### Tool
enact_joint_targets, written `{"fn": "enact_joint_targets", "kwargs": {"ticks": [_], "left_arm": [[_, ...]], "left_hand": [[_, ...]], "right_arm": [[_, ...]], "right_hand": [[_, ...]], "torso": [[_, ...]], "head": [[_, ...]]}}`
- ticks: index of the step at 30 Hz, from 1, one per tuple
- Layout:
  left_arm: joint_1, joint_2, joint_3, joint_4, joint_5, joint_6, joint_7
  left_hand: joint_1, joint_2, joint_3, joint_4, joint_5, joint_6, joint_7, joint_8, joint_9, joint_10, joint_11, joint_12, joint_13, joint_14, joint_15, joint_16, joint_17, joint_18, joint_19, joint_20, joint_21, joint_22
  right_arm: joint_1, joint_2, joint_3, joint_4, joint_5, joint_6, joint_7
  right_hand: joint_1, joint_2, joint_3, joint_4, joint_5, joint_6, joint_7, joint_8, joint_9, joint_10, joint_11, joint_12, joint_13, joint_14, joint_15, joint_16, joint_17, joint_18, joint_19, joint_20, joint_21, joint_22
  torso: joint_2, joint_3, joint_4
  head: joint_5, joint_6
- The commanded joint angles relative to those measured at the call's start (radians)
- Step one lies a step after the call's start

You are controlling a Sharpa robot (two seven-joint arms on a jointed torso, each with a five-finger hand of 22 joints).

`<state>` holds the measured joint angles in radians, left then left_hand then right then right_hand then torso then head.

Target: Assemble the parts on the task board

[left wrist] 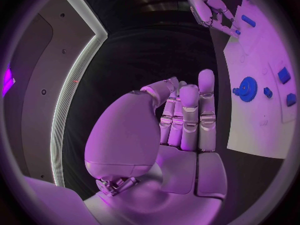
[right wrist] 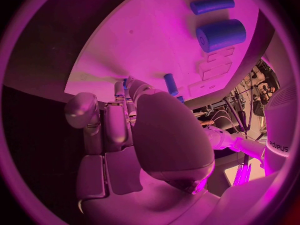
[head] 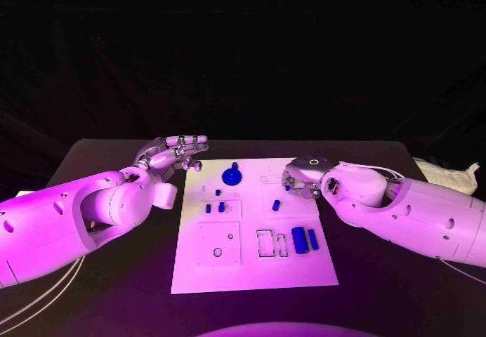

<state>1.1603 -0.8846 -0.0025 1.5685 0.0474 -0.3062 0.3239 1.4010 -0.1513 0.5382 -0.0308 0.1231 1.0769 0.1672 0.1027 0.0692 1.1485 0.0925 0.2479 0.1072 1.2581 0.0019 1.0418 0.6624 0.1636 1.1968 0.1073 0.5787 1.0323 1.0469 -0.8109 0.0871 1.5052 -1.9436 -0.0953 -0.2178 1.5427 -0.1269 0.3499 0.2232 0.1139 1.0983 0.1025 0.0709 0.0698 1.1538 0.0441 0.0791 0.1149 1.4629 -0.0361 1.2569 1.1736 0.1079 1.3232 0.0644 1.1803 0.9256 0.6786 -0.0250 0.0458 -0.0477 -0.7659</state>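
Here, left hand [head: 174,152] empty off the task board [head: 253,274] far-left corner, right hand [head: 304,175] grasp unclear over its right edge

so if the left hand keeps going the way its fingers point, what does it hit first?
Likely nothing soon: the left hand points past the task board's far-left corner, over bare black table. The blue gear sits off that line. Depth unclear.

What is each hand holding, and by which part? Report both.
Left hand: nothing seen in it. Right hand: fingertips close on a small blue part on the task board; the fingers hide where they grip it.
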Motion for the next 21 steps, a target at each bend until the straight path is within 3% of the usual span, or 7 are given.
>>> {"fn": "enact_joint_targets", "kwargs": {"ticks": [1, 9, 21], "left_arm": [[0.0, 0.002, 0.0, 0.001, -0.012, 0.015, 0.004], [0.0, 0.003, 0.0, 0.0, -0.017, 0.021, -0.004], [0.0, 0.004, 0.0, 0.0, -0.023, 0.023, -0.012]], "left_hand": [[-0.005, 0.006, -0.006, -0.003, -0.003, -0.008, 0.002, 0.002, -0.001, -0.009, -0.001, 0.006, 0.002, -0.007, 0.003, -0.005, -0.001, 0.019, -0.002, -0.003, -0.004, -0.001], [-0.006, 0.006, -0.008, -0.004, -0.003, -0.01, 0.004, 0.002, -0.002, -0.013, 0.0, 0.008, 0.002, -0.008, 0.004, -0.007, -0.004, 0.019, -0.003, -0.003, -0.006, -0.002], [-0.005, 0.007, -0.008, -0.004, -0.003, -0.01, 0.004, 0.002, -0.002, -0.014, 0.001, 0.008, 0.002, -0.008, 0.004, -0.006, -0.003, 0.019, -0.002, -0.003, -0.006, -0.003]], "right_arm": [[-0.003, 0.005, -0.002, -0.004, -0.009, 0.02, 0.004], [-0.005, 0.012, -0.003, -0.018, -0.017, 0.044, 0.006], [-0.011, 0.021, -0.005, -0.032, -0.008, 0.059, 0.009]], "right_hand": [[-0.013, 0.005, 0.011, -0.003, -0.004, 0.012, -0.001, -0.003, 0.002, 0.012, -0.001, -0.006, -0.005, 0.046, -0.004, -0.004, -0.001, 0.011, 0.004, 0.0, -0.006, 0.001], [-0.002, 0.03, 0.073, -0.057, -0.041, 0.053, -0.001, 0.009, 0.011, 0.062, -0.004, 0.0, -0.018, 0.049, 0.002, -0.001, 0.0, 0.01, 0.009, 0.006, -0.001, 0.009], [-0.028, 0.03, 0.099, -0.089, -0.056, 0.072, -0.002, 0.009, 0.017, 0.085, -0.006, -0.006, -0.028, 0.05, 0.003, 0.0, -0.002, 0.01, 0.011, 0.008, 0.001, 0.013]], "torso": [[0.0, -0.0004, 0.0001], [0.0, 0.0005, -0.0015], [-0.002, -0.0001, -0.001]], "head": [[0.0, -0.002], [-0.001, -0.005], [-0.003, -0.01]]}}
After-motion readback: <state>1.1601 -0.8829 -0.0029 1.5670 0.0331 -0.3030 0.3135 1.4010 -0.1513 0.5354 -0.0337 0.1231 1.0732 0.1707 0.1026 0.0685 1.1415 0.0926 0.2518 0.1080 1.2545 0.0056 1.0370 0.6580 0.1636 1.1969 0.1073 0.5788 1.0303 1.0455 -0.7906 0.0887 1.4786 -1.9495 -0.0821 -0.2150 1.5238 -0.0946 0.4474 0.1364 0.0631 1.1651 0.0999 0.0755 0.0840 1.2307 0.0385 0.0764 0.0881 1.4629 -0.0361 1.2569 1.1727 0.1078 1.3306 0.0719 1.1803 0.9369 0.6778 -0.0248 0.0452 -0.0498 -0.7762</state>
